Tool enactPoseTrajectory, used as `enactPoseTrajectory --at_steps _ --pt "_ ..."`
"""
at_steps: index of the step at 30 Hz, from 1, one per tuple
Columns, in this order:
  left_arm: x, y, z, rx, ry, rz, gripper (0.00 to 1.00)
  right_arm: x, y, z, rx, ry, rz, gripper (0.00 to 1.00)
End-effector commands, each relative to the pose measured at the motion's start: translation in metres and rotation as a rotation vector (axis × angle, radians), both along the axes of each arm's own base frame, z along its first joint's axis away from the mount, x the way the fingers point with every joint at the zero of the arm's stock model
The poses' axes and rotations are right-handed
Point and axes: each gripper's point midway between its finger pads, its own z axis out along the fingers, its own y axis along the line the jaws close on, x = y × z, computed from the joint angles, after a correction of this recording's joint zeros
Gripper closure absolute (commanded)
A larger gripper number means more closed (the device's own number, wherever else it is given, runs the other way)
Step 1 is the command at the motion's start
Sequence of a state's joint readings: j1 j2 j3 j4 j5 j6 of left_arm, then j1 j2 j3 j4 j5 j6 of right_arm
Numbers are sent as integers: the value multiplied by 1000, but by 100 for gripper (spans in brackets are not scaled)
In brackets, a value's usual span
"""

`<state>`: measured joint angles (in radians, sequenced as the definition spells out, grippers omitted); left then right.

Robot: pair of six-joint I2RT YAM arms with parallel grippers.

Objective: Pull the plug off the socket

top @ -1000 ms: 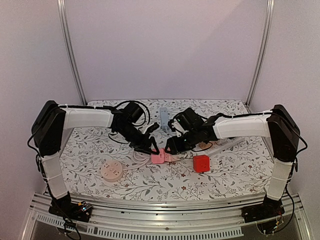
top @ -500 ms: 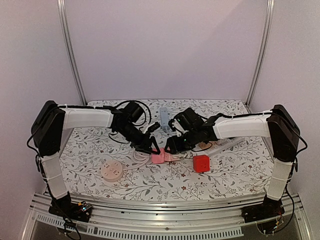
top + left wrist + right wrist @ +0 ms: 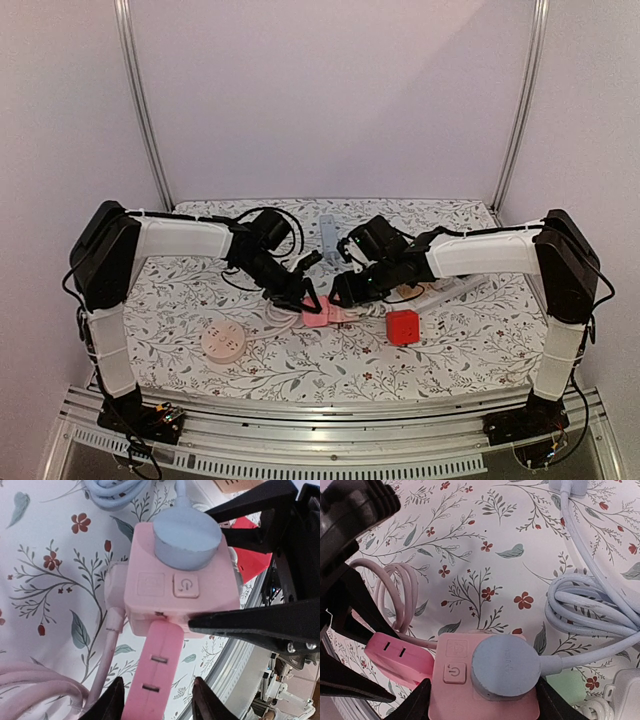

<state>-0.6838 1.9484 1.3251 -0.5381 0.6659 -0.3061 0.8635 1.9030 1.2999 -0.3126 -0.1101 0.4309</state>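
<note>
Floral tabletop (image 3: 470, 345) | we see right gripper (image 3: 480, 697) clenched on pink socket cube (image 3: 455, 677), likely bracing it | left gripper (image 3: 157, 702) unclenched, flanking pink plug (image 3: 157, 650) at cube's side, poised to pull

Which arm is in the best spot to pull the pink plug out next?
Left. The left hand sits open around the pink plug; the right hand is busy holding the socket cube.

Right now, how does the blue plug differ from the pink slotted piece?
The blue plug is round, the pink slotted piece flat. The blue plug sits on the button face of the pink socket cube; the slotted piece juts from its side. Both are attached to it.
</note>
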Motion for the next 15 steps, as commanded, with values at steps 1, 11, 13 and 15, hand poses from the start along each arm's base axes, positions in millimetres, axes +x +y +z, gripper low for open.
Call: enactPoseTrajectory --at_steps 1,11,13,15 --pt "-6 -3 -15 24 32 -7 56 -1 26 29 114 -38 23 60" --pt "-7 -5 -18 19 47 -7 62 -4 36 27 103 -51 28 61" --pt "-8 -5 -17 15 50 -8 63 -4 37 25 93 -54 23 61" --pt "-8 -5 -17 12 52 -7 63 -4 37 25 89 -58 20 61"
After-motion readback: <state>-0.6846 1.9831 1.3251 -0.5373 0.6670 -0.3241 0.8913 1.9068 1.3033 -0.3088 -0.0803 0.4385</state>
